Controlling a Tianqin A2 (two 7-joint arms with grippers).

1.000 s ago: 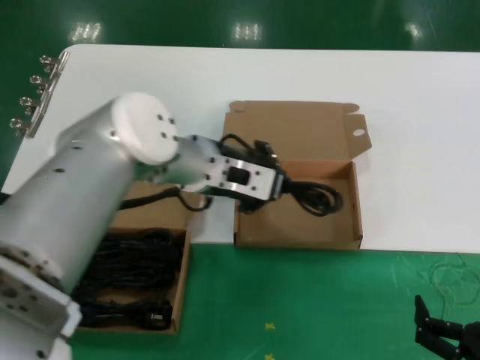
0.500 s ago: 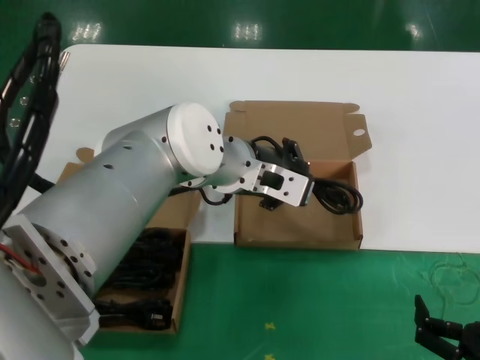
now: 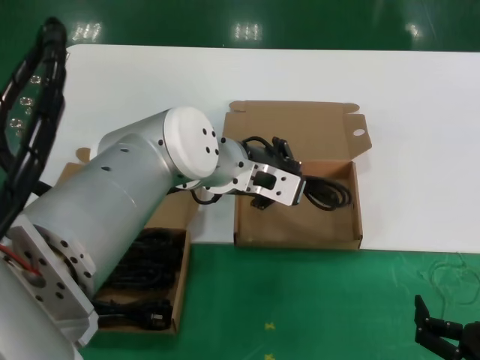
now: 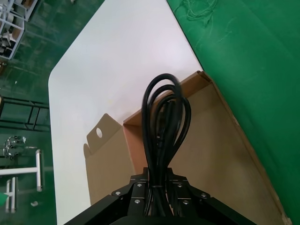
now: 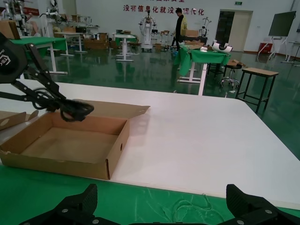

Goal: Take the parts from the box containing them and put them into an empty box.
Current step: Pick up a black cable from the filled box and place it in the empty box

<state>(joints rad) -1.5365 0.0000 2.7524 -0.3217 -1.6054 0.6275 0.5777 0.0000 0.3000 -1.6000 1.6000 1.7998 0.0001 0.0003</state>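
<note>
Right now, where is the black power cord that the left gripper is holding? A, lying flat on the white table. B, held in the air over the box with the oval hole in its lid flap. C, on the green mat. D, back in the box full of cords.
B: the left gripper is shut on the cord, whose loops hang above the floor of the box.

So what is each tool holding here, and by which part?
The left tool grips a bundled black power cord by one end of the coil, above the empty box. The right tool holds nothing.
</note>
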